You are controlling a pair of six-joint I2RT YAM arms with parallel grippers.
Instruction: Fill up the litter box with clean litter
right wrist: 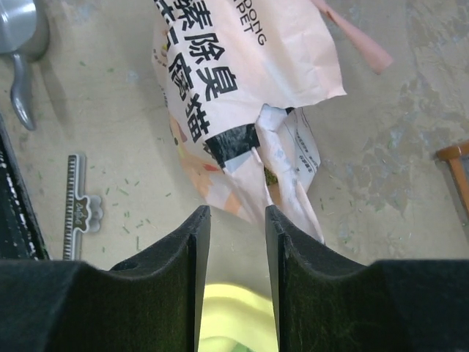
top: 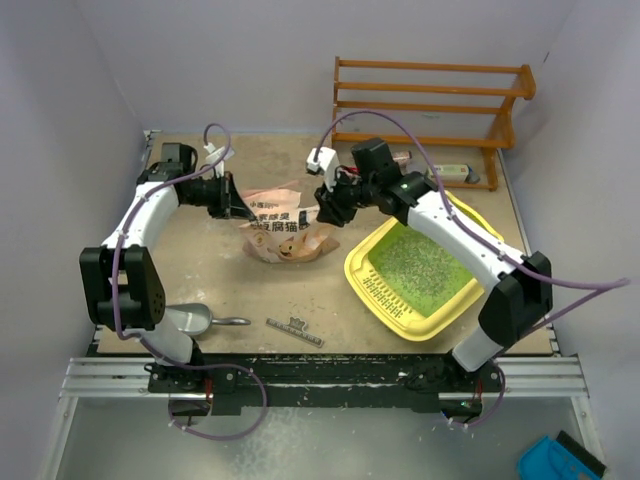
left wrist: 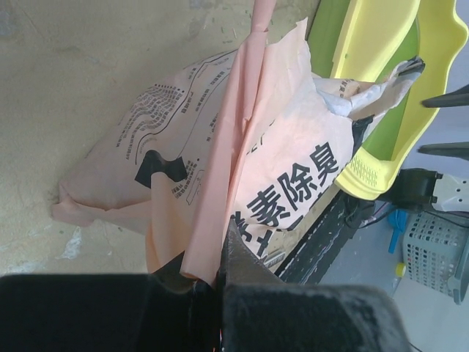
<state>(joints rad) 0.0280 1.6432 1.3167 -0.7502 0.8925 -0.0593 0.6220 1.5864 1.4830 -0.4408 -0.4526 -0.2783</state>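
Left gripper [left wrist: 218, 275] fingers together, clamped on the pink folded edge of the paper bag [left wrist: 220, 169]. The bag stands on the table [top: 200, 262], its top held up by those fingertips, print side facing front. Right gripper [right wrist: 234, 220] fingers apart, nothing between them. The bag's crumpled torn end sits just ahead of the tips; can't tell if it touches them. Litter box [top: 375, 290] rests on the table just beside and below the right fingers, and its yellow rim shows through the gap between them in the right wrist view. From the left fingers it sits beyond the bag. Clean litter [top: 420, 258] is a thin scatter across the box's green floor, with green showing through. A few stray granules lie on the table off to the side of the right fingers. Metal scoop [top: 195, 320] lies well apart from both grippers, back by the left arm's base, with a flat slotted clip [top: 295, 332] near it. Wooden rack [top: 430, 110] stands beyond the right fingers at the table's far edge.
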